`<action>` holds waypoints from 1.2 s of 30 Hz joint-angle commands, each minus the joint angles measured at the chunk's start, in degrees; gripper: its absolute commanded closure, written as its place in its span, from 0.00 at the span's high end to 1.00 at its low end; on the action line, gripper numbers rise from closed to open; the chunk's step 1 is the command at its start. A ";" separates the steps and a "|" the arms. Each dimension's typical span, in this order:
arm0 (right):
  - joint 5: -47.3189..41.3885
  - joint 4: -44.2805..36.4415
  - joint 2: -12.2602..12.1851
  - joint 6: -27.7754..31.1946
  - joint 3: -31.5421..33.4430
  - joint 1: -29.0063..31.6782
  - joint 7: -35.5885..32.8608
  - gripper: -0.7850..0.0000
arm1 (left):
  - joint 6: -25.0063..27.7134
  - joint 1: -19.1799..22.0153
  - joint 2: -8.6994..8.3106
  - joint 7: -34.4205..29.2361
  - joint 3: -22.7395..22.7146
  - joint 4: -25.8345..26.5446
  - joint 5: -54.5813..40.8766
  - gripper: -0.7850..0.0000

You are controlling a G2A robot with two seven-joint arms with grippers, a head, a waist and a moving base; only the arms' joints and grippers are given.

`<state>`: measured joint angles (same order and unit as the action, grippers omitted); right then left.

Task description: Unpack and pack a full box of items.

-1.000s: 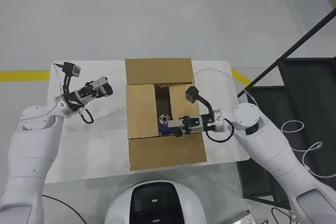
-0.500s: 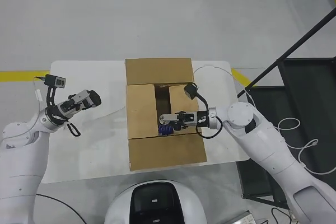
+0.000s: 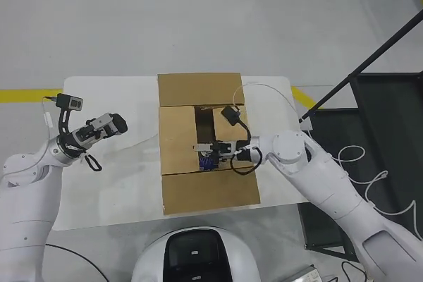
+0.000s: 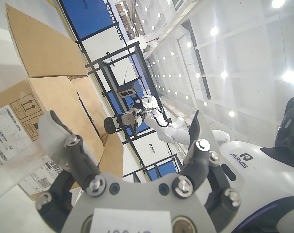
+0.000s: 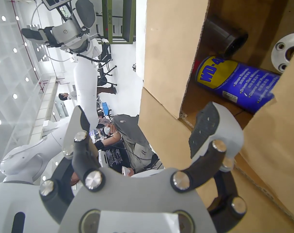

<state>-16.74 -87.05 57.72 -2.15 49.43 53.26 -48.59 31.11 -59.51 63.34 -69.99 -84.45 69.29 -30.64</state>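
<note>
where the box [image 3: 176, 144] gapes, right gripper [image 3: 199, 147] hovers spread

White table [image 3: 120, 190] sitting at centre frame on grey floor [image 3: 197, 35], with a yellow line [image 3: 21, 95] running off the left edge. Cardboard box [image 3: 178, 144] resting directly on it, flaps lying spread from the table's upper edge almost to its lower edge. Table top extending wider to the left of the box than to the right.
</note>
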 commanded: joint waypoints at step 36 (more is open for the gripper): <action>-5.81 11.82 16.76 11.96 -21.81 -17.84 7.38 1.00 | -5.80 -4.56 -0.72 2.90 -1.75 11.29 -7.66 1.00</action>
<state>-22.65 -76.61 73.49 10.14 28.72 36.13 -42.11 26.32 -64.11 62.66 -67.46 -86.40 79.45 -38.95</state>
